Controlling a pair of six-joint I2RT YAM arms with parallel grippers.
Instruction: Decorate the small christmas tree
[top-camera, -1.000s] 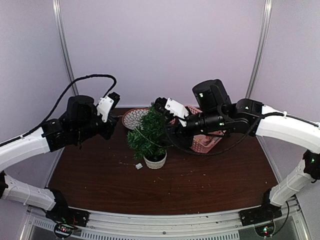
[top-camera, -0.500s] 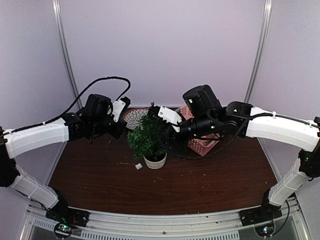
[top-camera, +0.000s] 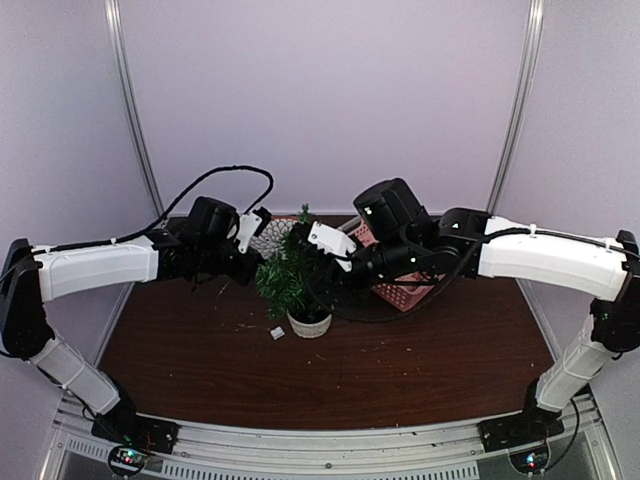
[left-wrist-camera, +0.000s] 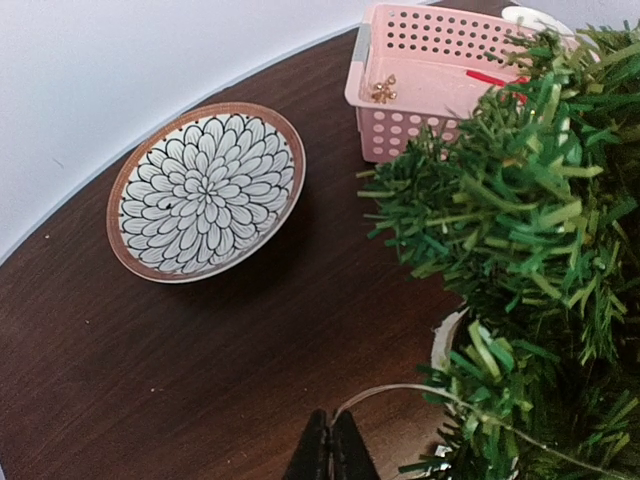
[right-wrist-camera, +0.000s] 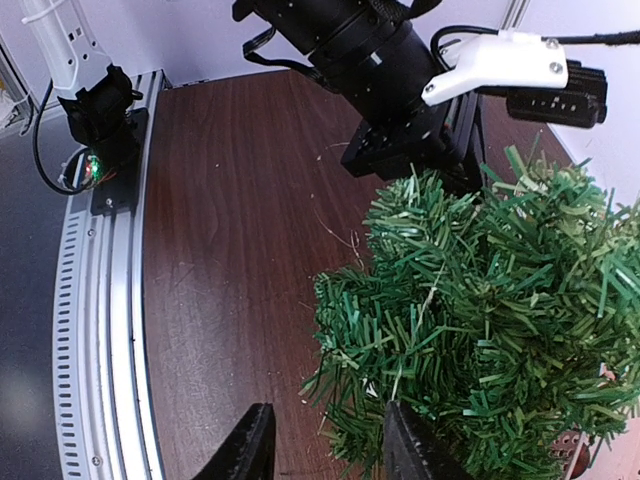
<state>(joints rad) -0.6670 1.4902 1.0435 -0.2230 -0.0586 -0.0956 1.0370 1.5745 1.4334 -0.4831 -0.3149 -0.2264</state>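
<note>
The small christmas tree (top-camera: 292, 278) stands in a whitish pot (top-camera: 310, 324) mid-table; it fills the right of the left wrist view (left-wrist-camera: 540, 200) and of the right wrist view (right-wrist-camera: 500, 330). A thin pale string (left-wrist-camera: 420, 393) runs from the tree's branches. My left gripper (left-wrist-camera: 333, 452) is shut on that string just left of the tree; in the top view the left gripper (top-camera: 262, 232) sits at the tree's upper left. My right gripper (right-wrist-camera: 325, 450) is open, its right finger (right-wrist-camera: 410, 450) among the lower branches; from above the right gripper (top-camera: 308, 240) is at the tree's top right.
A patterned plate (left-wrist-camera: 205, 190) lies behind the tree to the left. A pink basket (left-wrist-camera: 430, 80) holding small gold and red ornaments stands behind the tree to the right. A small white scrap (top-camera: 278, 332) lies beside the pot. The metal rail (right-wrist-camera: 100, 330) marks the near table edge.
Both arms have swung inward toward the tree. My left gripper moved right, up to the tree's left side. My right gripper moved down, at the tree's top right.
</note>
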